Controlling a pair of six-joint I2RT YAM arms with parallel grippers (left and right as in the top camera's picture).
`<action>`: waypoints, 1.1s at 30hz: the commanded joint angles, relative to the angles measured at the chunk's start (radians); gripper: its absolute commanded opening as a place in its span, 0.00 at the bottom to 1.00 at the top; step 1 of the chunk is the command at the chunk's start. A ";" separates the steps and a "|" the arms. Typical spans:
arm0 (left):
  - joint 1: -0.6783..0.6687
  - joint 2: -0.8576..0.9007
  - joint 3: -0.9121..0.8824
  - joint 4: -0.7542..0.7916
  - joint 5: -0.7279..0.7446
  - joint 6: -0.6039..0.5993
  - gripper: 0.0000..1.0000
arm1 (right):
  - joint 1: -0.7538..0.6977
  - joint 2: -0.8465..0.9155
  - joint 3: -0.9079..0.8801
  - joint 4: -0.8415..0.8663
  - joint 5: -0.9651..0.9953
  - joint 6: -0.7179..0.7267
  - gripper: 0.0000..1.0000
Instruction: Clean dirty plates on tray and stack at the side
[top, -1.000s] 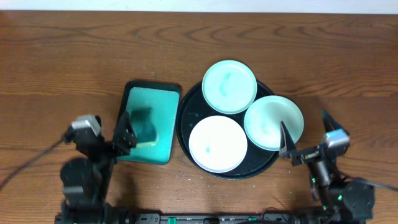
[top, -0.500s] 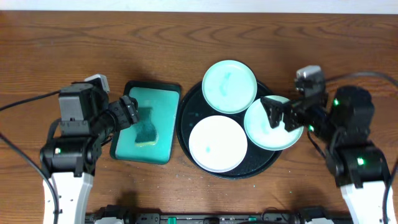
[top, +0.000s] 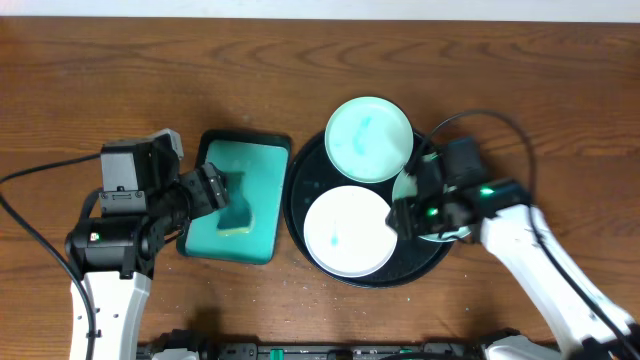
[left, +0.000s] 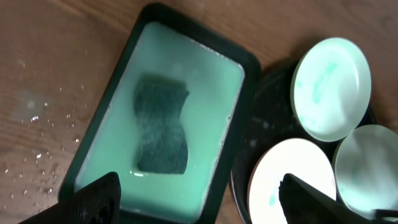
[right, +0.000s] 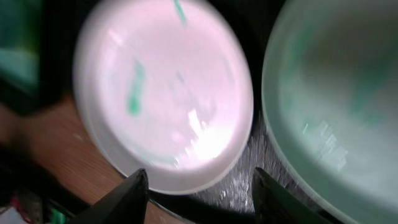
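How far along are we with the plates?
Nothing looks done: the white plate, far mint plate and right mint plate all sit on the black tray, teal smears showing, none stacked aside. In hand: left gripper hangs open over the green tub, sponge ungripped; right gripper closing above the white plate's rim. Left: wiping and stacking all three.
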 joint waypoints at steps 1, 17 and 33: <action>0.002 -0.001 0.028 -0.029 0.006 -0.002 0.82 | 0.060 0.060 -0.032 0.003 0.101 0.110 0.48; 0.002 0.082 0.024 -0.105 0.005 -0.001 0.77 | 0.092 0.262 -0.072 0.195 0.205 0.226 0.01; -0.077 0.523 -0.020 0.031 -0.160 -0.024 0.70 | 0.065 0.254 -0.070 0.283 0.302 0.268 0.01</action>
